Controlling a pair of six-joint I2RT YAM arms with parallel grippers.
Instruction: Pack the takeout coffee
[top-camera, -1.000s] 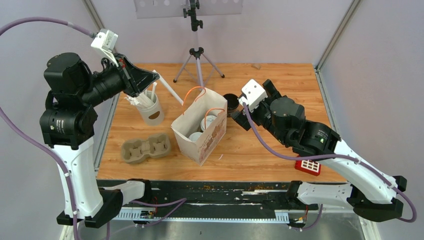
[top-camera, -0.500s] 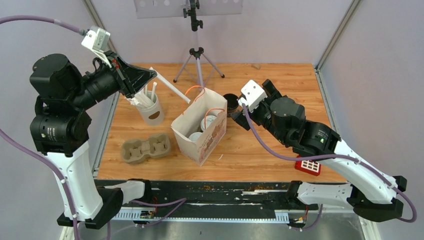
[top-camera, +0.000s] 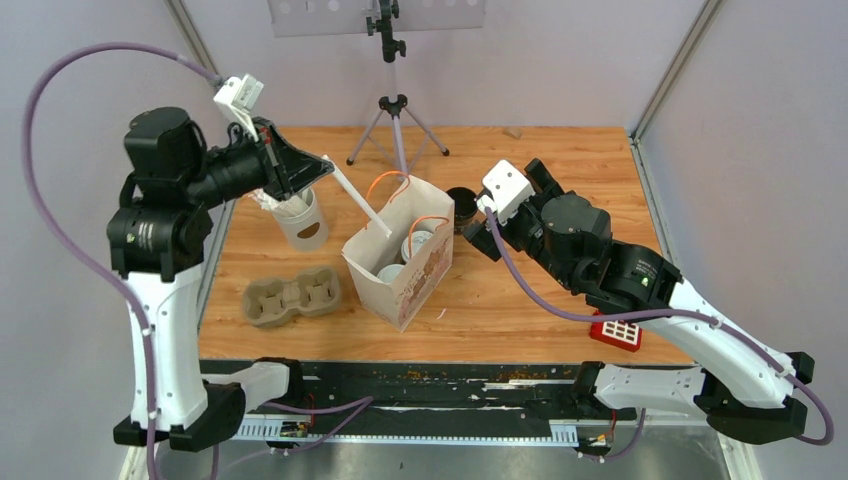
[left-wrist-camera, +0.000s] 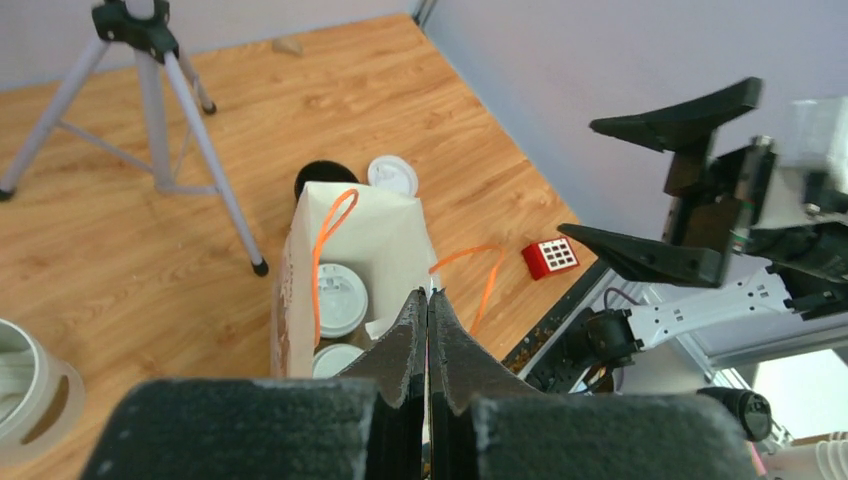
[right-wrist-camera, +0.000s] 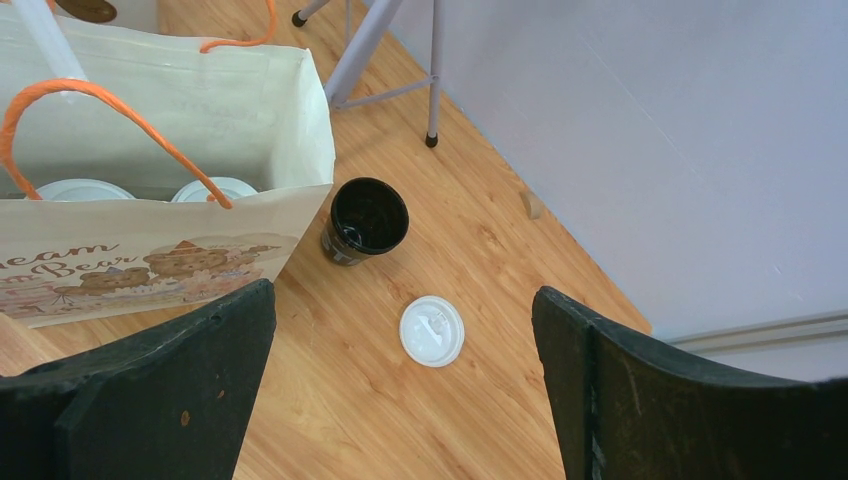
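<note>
My left gripper (top-camera: 318, 170) is shut on a thin white straw (top-camera: 358, 198) that slants down to the mouth of the cream paper bag (top-camera: 405, 285). In the left wrist view its jaws (left-wrist-camera: 428, 296) press together above the bag (left-wrist-camera: 385, 225). Two lidded coffee cups (left-wrist-camera: 340, 298) (left-wrist-camera: 335, 358) stand inside it. A third black cup (right-wrist-camera: 367, 218) stands open on the table behind the bag, its white lid (right-wrist-camera: 432, 331) lying loose beside it. My right gripper (right-wrist-camera: 405, 340) hangs open above that lid, holding nothing.
A white cup of straws (top-camera: 300, 220) stands at the back left, and a brown pulp carrier tray (top-camera: 290, 295) lies in front of it. A tripod (top-camera: 396, 130) stands at the back. A red block (top-camera: 615, 333) sits near the front right edge.
My left arm has swung right and lowered with the straw, whose tip now reaches the bag's mouth. The right arm has not moved.
</note>
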